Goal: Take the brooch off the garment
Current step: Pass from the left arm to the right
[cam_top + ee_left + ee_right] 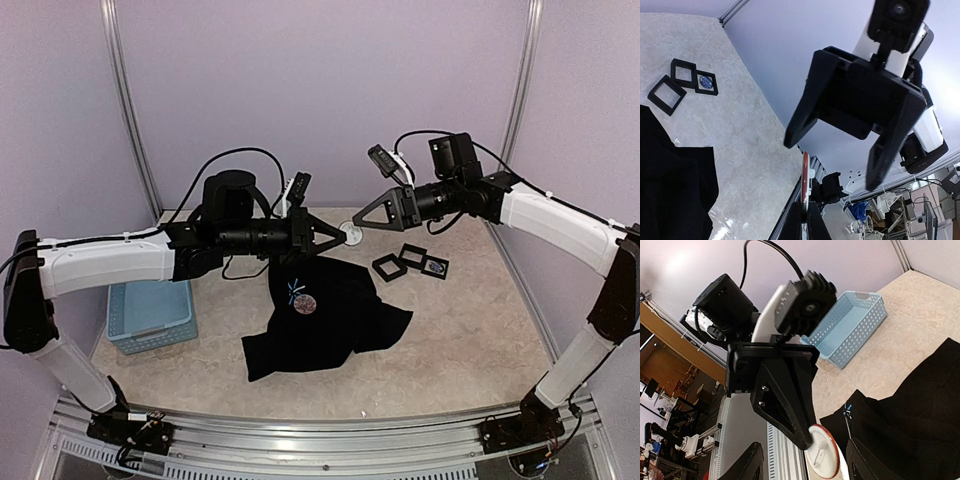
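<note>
Found black garment [330, 330] crumpled at frame centre, small round disc [305, 302] on it beside blue neck mark [293, 291]. Saw left gripper [340, 233] clamped on white-backed, red-rimmed brooch [821, 459] above garment's upper edge; right gripper [830, 165] jaws apart. Noted light-blue basket [150, 340] lower left; three black square boxes [411, 256] right of centre, one holding blue-patterned round piece [705, 80].

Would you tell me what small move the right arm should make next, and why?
Probably move the right gripper a little further onto the brooch and close it. Its jaws stand open on either side of the brooch, touching nothing, while the left gripper alone pinches the brooch in mid-air, so closing on it should let the right gripper take it over and the left let go.
</note>
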`<action>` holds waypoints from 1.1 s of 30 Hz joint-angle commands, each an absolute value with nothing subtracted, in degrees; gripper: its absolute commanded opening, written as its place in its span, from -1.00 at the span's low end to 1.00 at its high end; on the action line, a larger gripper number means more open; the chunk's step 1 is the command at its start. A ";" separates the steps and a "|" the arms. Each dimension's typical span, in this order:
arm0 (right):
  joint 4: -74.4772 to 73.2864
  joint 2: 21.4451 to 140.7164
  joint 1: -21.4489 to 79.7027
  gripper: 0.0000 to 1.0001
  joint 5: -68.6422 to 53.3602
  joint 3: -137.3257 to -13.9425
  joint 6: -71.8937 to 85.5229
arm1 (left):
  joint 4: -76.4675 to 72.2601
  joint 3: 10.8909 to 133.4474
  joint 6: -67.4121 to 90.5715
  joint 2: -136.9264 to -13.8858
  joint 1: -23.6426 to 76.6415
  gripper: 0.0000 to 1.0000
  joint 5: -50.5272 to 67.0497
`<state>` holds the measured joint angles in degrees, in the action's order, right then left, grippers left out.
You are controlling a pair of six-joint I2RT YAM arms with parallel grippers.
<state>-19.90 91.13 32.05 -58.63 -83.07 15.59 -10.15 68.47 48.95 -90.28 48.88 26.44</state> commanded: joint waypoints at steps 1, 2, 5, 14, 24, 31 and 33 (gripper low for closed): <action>-25.95 93.50 31.56 0.10 -56.81 -83.14 13.88 | -14.35 67.99 47.17 -88.08 49.04 -1.00 28.49; -25.94 93.63 31.60 0.06 -57.17 -83.14 13.81 | -14.21 68.00 47.09 -88.07 49.03 -1.00 28.48; -25.17 93.61 31.55 -0.09 -58.65 -83.14 13.86 | -14.06 67.81 47.36 -88.07 48.97 -1.00 28.26; -18.33 92.51 30.58 -0.42 -63.76 -80.82 18.70 | -13.67 66.99 47.88 -87.97 48.69 -1.00 27.37; -8.97 91.05 29.46 -0.53 -66.49 -77.27 25.76 | -13.79 66.88 48.13 -88.06 48.43 -1.00 27.60; -8.43 91.19 29.36 -0.77 -66.92 -77.03 26.19 | -13.80 67.02 48.08 -88.07 48.38 -1.00 27.75; -8.43 91.18 29.36 -0.84 -67.21 -76.99 26.11 | -13.72 67.18 48.08 -88.21 48.34 -1.00 27.84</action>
